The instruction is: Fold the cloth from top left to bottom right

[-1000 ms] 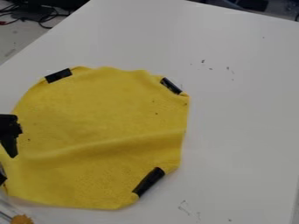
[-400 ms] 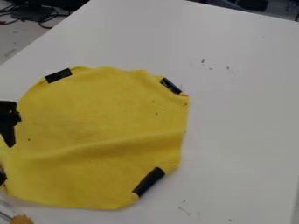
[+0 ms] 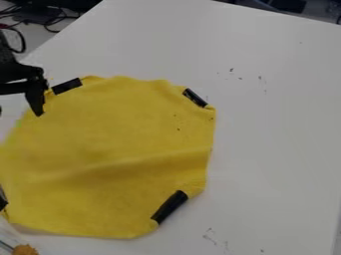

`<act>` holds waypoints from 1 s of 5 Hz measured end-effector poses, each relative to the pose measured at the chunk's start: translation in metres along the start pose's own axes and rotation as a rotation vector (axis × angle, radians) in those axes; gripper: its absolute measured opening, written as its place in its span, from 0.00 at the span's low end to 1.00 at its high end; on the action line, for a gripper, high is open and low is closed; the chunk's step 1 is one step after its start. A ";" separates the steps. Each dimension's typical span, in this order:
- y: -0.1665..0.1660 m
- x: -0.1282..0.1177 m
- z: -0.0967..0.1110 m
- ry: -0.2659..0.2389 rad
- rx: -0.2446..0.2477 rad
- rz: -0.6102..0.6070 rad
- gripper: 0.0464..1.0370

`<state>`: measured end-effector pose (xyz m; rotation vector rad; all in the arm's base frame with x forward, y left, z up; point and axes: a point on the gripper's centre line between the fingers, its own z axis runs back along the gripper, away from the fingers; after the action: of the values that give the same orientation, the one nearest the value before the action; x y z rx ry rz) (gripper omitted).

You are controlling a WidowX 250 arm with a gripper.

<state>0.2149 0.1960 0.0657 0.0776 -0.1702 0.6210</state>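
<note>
At the cloth's upper-left side, your tool [image 3: 20,113] stands wide.
Beside it, a black strip [image 3: 67,86] sits on the rim of the yellow cloth [image 3: 126,129], which lies unfolded on your white desk [image 3: 273,129], toward the lower left, a low ridge crossing it. You see the desk stretch rightward from the cloth; its slanted upper-left edge runs near your tool.

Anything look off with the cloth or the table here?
A wrinkle runs across the lower half of the yellow cloth, so it isn't lying flat, and small dark marks spot the white table to its right.
</note>
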 end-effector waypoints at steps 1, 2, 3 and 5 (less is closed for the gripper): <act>-0.013 0.047 -0.021 0.001 -0.048 -0.143 0.96; -0.022 0.090 -0.044 0.015 -0.071 -0.253 0.96; -0.021 0.118 -0.056 0.016 -0.075 -0.303 0.96; -0.025 0.123 -0.067 0.048 -0.051 -0.359 0.96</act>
<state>0.3370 0.2548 0.0217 0.0425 -0.1214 0.2599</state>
